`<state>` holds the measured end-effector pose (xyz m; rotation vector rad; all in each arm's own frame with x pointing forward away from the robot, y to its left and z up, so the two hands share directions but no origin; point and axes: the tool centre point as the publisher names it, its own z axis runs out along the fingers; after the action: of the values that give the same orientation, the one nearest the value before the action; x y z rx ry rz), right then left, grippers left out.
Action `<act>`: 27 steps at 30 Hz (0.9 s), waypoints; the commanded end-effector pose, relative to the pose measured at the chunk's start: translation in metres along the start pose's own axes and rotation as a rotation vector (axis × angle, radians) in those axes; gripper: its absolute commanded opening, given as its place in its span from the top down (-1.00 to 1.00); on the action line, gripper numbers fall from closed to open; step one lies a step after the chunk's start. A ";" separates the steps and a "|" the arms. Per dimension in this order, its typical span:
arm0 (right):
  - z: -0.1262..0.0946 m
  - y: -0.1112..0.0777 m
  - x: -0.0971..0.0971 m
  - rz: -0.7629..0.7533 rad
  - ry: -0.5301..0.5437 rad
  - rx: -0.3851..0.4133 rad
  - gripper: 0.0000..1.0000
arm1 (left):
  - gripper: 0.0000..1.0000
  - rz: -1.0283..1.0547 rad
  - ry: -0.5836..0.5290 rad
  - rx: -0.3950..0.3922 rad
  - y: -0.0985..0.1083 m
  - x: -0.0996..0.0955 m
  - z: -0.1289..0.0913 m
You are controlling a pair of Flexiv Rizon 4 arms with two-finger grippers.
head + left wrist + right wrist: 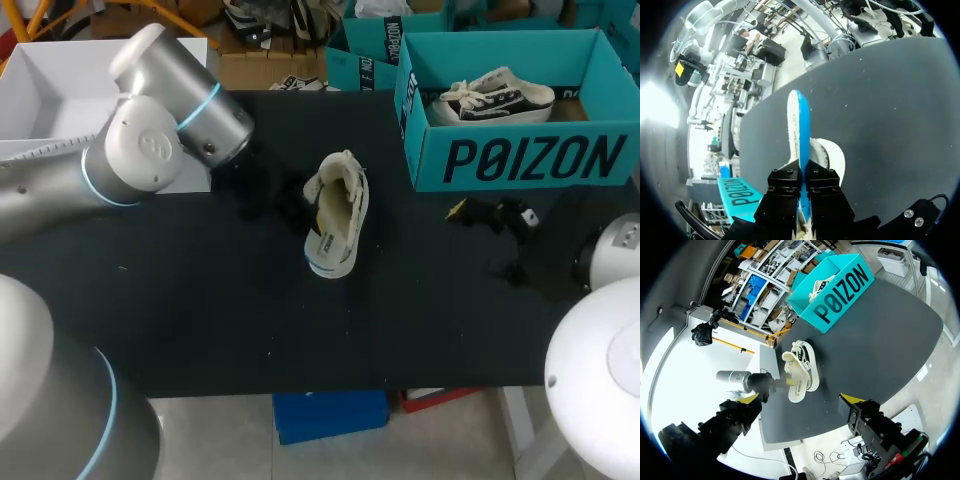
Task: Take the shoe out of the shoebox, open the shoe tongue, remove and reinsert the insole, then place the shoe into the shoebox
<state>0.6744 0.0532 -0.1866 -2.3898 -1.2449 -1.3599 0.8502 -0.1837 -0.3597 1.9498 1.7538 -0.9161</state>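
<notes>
Cream canvas shoe [337, 215] on the black surface [200, 320]: fingers of the left gripper [803, 187] clamp its protruding white-and-blue insole; the right gripper [800, 400] gapes empty. Likely the insole stage; next, push it further in.

We look down on a matt black table [200, 300], its top flecked with a few pale specks; the light lies even across it, casting only soft, blurred shadows; the near edge runs straight across the head view, and the right wrist view shows the top's rounded corner; at the far left corner a white open box [60, 90] overlaps the tabletop, its inside brightly lit.
</notes>
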 end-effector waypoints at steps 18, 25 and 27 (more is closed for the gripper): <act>-0.006 0.002 -0.005 0.010 0.010 0.067 -1.00 | 1.00 -0.022 -0.010 -0.097 0.044 0.007 0.013; -0.006 0.002 -0.005 0.010 0.010 0.067 -1.00 | 0.91 -0.029 -0.021 -0.107 0.048 0.003 0.013; -0.006 0.002 -0.005 0.010 0.010 0.067 -1.00 | 0.30 -0.026 -0.028 -0.107 0.044 0.001 0.011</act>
<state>0.6744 0.0532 -0.1866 -2.3898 -1.2450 -1.3600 0.8926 -0.1967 -0.3766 1.8455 1.7837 -0.8397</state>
